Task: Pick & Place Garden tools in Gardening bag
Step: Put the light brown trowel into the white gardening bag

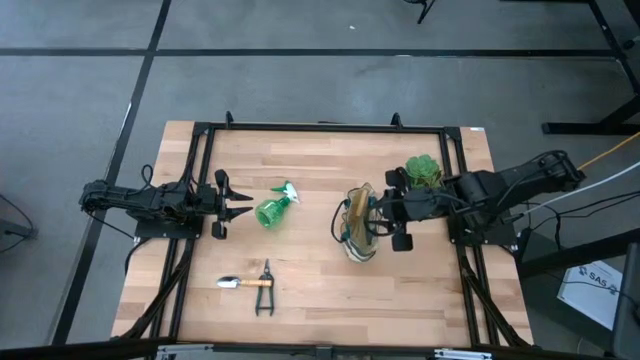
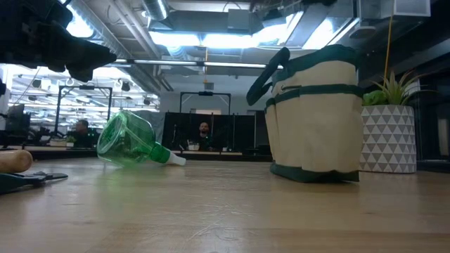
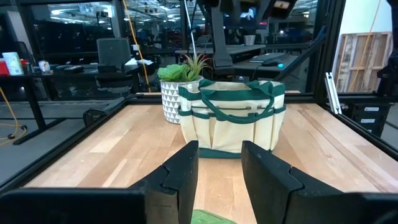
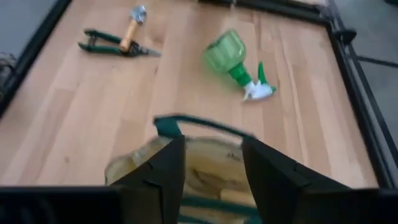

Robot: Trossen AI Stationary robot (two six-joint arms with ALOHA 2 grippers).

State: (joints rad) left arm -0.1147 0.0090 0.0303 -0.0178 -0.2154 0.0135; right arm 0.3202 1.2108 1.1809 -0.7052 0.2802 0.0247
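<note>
The green spray bottle [image 1: 272, 210] lies on its side left of the table's centre, its white nozzle [image 1: 290, 190] toward the far edge. My left gripper [image 1: 243, 206] is open just left of the bottle's base. A strip of the bottle's green [image 3: 211, 218] shows low between its fingers. The beige bag with green trim [image 1: 358, 235] stands upright right of centre. My right gripper [image 4: 211, 174] is open above the bag's open mouth [image 4: 186, 165]. The trowel [image 1: 240, 283] and pruning shears [image 1: 265, 292] lie near the front edge. The hand rake is not in view.
A green plant in a white patterned pot [image 2: 388, 137] stands right behind the bag at the far right. A black frame [image 1: 205, 150] rims the tabletop. Bare wood [image 1: 320, 300] lies between the bottle, the bag and the front tools.
</note>
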